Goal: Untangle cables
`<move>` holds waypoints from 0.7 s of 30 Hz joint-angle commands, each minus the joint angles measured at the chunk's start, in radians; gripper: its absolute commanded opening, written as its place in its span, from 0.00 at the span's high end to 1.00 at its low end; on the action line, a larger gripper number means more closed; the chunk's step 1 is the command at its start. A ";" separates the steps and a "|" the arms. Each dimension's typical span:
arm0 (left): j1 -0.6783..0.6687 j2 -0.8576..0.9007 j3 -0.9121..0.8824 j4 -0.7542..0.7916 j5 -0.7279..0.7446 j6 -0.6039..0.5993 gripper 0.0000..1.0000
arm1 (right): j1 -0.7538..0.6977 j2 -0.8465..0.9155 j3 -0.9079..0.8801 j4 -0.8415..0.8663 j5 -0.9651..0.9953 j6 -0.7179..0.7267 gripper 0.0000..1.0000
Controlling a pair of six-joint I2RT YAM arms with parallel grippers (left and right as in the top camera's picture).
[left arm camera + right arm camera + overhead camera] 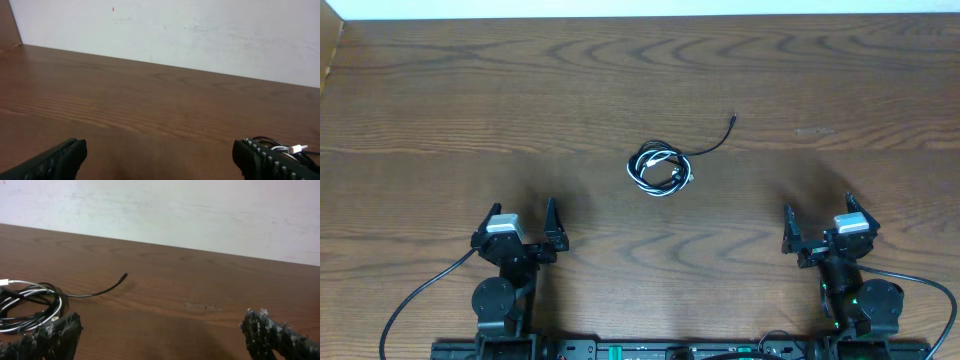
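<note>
Left gripper [520, 218] hangs well above the table [620, 60], jaws spread wide, empty. Ahead, between both arms and well apart from each, the cables [660, 170] lie coiled together, black tail trailing right. Right gripper [820, 225] gapes too, holding nothing.
</note>
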 commanded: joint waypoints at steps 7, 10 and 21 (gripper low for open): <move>-0.004 -0.006 -0.011 -0.043 0.003 0.006 0.02 | 0.007 0.000 -0.002 -0.004 0.017 0.007 0.01; -0.004 -0.006 -0.011 -0.042 0.003 0.006 0.02 | 0.007 0.000 -0.002 -0.005 0.020 0.008 0.01; -0.004 -0.006 -0.011 -0.027 0.002 0.006 0.02 | 0.007 0.000 -0.002 0.007 0.124 -0.024 0.01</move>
